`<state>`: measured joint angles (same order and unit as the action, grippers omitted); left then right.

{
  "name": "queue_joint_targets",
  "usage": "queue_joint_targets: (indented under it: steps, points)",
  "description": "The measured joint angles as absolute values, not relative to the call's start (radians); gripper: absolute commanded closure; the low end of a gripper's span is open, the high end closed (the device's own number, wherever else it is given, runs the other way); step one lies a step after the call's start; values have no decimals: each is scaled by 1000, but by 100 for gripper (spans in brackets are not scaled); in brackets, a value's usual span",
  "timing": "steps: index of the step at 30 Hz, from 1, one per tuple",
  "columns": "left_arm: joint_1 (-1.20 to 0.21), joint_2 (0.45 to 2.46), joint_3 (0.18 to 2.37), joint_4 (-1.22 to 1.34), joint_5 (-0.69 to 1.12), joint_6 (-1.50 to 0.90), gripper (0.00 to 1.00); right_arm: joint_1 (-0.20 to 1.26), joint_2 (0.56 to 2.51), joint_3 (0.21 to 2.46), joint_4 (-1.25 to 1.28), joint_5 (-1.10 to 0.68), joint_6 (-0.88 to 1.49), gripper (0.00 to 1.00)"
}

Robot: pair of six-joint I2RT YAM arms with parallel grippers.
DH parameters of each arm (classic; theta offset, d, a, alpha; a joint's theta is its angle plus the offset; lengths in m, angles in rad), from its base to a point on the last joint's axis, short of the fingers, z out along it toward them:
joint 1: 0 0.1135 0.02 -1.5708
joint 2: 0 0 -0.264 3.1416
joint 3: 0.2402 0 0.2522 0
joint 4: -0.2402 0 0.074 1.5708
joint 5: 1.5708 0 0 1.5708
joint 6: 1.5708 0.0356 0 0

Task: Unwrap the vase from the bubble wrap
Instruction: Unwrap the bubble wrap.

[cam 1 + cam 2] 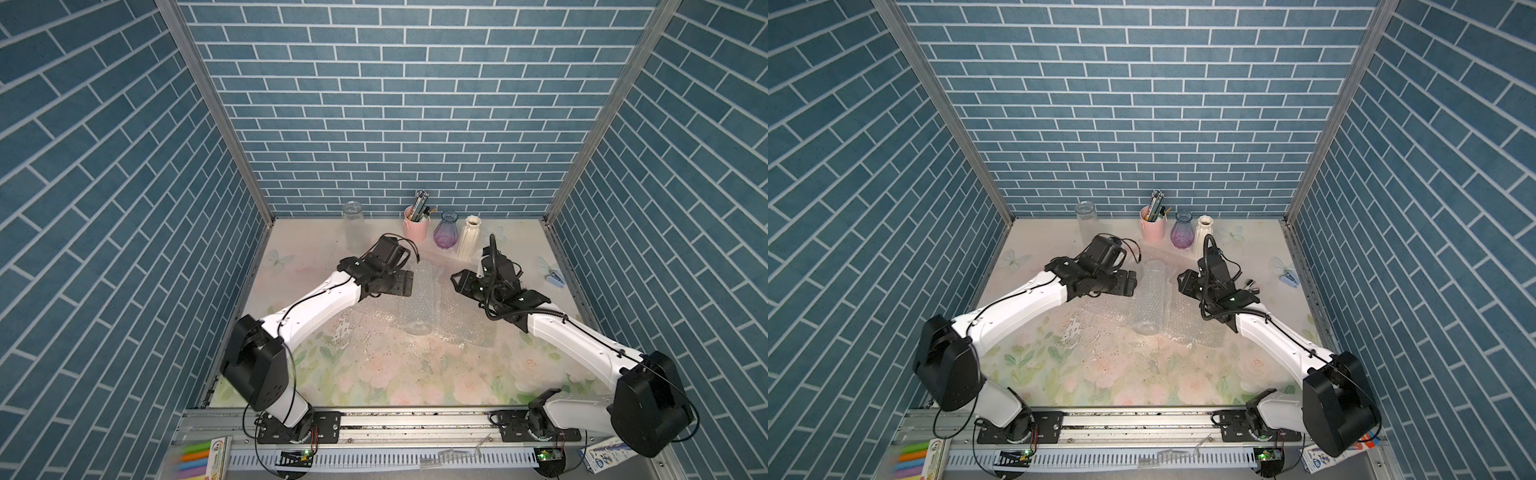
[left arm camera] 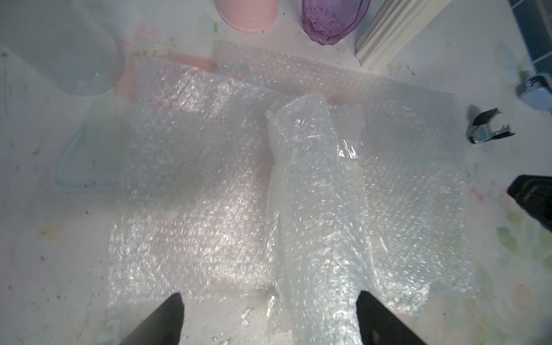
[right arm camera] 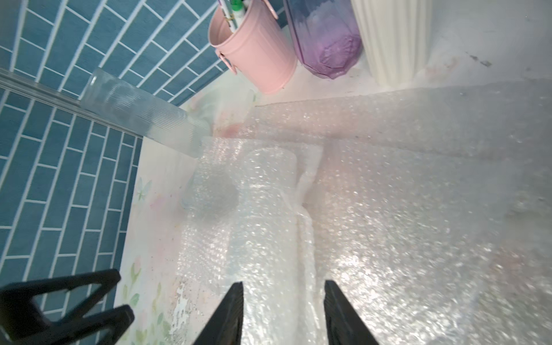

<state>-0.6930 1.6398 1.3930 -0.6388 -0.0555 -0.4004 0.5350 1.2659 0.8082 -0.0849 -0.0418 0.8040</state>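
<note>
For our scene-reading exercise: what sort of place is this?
Likely a staged robot test booth, not a real room: brick-print wall panels, a metal rail bearing the left arm and right arm, and a flower-print tabletop.

Front of table (image 1: 374, 374): open room. Centre: bubble wrap roll (image 1: 419, 299) on flat sheets (image 1: 465, 324), left pincer (image 1: 409, 282) & right pincer (image 1: 455, 282) close either side. Back row blocks reach: clear glass (image 1: 353, 226), pink cup (image 1: 417, 230), purple vase (image 1: 445, 235), white vase (image 1: 468, 243). Gap btwn glass & cup.
</note>
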Motion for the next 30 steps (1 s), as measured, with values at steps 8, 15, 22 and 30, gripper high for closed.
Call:
queue_joint_targets:
  steps: [8, 15, 22, 30]
  points:
    - [-769, 1906, 1682, -764, -192, -268, 11, 428, 1224, 679, -6, -54, 803, 57]
    - [-810, 2060, 1849, -839, -282, -201, 14, 302, 1246, 594, 90, -157, 824, 58]
    - [-845, 2201, 2028, -904, -366, -145, 19, 228, 1299, 569, 168, -259, 860, 60]
    - [-875, 2304, 2170, -949, -394, -122, 30, 192, 1296, 546, 202, -313, 880, 60]
